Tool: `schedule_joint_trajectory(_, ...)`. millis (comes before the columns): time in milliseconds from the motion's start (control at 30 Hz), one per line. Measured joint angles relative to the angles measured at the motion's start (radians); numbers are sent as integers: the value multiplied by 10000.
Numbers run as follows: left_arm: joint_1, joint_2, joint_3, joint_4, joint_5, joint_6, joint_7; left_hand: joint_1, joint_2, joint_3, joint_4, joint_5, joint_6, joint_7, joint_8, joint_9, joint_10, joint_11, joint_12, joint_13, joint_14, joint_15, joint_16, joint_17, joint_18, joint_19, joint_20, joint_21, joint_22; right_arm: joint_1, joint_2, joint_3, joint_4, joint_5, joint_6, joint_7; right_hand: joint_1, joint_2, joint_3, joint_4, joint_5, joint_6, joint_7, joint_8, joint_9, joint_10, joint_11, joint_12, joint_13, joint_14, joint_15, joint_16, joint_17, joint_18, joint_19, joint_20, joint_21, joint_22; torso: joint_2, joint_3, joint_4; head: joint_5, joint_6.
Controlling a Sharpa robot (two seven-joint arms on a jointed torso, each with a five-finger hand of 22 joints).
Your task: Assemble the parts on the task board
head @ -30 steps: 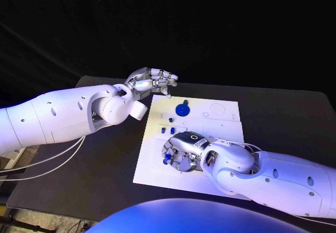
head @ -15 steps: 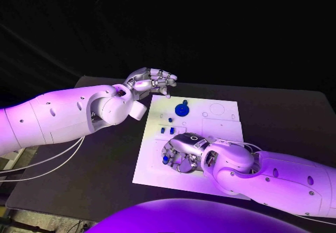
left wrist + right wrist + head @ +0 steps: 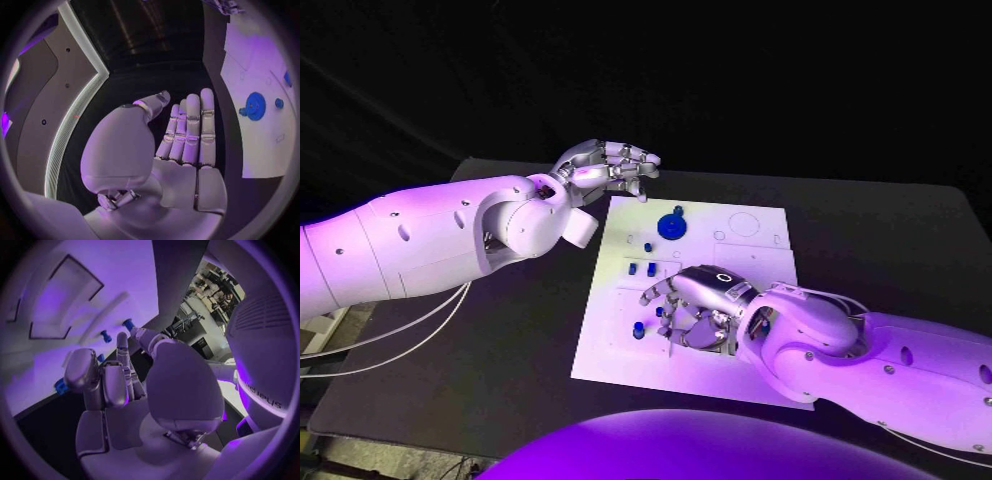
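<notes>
Nearest me, the right hand [image 3: 697, 305] hovers low over the board's [image 3: 610, 350] near half, fingers spread and holding nothing. A small blue part [image 3: 639, 331] lies just beside its fingertips, towards the board's left edge. Further up, two little pegs [image 3: 640, 268] sit mid-board, then the blue disc [image 3: 675, 226] near the far edge. Beyond the board's far left corner, the left hand [image 3: 610, 165] hangs idle, fingers partly curled and together, gripping nothing. I'd come down squarely over that near part and pinch it upright, without nudging it.
</notes>
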Motion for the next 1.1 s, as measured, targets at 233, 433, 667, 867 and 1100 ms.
schedule_joint_trajectory(233, -1, 35, -78, -121, 4, 9, -2, 0, 0, 0, 0, 0, 0, 0, 0, 0, 0, 0, 0, 0, 0, 0, 0, 0, 0, 0, 0, 0, 0, 800, -1367, 48, 310, 2225, -733, 1248, 197, 78, 6, -41, 0, 1388, 310, 656, 175, 367, 202, 423, 313, -9, 51, 170, 339, 0, 24, -43, 40, 105, -53, -18, -9, -211, 0)
schedule_joint_trajectory(433, -3, 97, -109, -179, 8, 9, -10, 0, 0, -27, 27, 0, -73, -32, 66, 14, -92, 19, 45, 0, -36, -36, 0, 0, 0, -21, 21, -30, -19, 1413, -2906, 67, 621, 4872, -652, 1211, -894, -125, -1296, 747, -64, 1821, 136, 1163, 400, 804, 66, 2220, 1858, -25, 23, 14, -36, 0, 45, -5, -58, 96, -115, -67, -27, -634, 0)
schedule_joint_trajectory(667, -2, 152, -124, -189, 10, 9, -29, 0, 0, -27, 27, 0, -88, -17, 65, 14, -92, 19, 45, 0, -36, -36, 0, 0, 0, -26, 26, -39, -19, 1528, -4287, 2, 1031, 6180, -302, 220, -980, 347, -3670, 2037, -39, 1514, -174, 2628, 1685, 822, -170, 9610, 9681, -23, -226, 980, 1984, -160, 527, -233, 854, 776, -168, -130, -56, -1188, 0)
schedule_joint_trajectory(867, -1, 173, -131, -188, 10, 9, -34, 0, 0, -27, 27, 0, -88, -17, 65, 13, -111, 38, 45, 0, -36, -36, 0, 0, 0, -26, 26, -39, -23, 1171, -5074, -44, 1522, 6127, -148, -554, -881, 746, -4875, 2070, 15, 1255, -163, 2927, 2064, 1231, -185, 11097, 11442, -24, -225, 1336, 2507, -263, 699, -226, 1247, 783, -211, -168, -89, -1484, 0)
schedule_joint_trajectory(1100, -8, 254, -146, -214, 11, 8, -34, 0, 0, -27, 27, 0, -88, -17, 64, 12, -128, 56, 45, 0, -36, -36, 0, 0, 0, -26, 25, -38, -29, 435, -5324, -72, 1787, 5197, -170, -1312, -740, 869, -6041, 2081, 15, 1098, -125, 3004, 2234, 1366, -123, 11524, 12060, -24, -224, 1504, 2508, -313, 786, -210, 1501, 783, -282, -229, -162, -1610, 0)
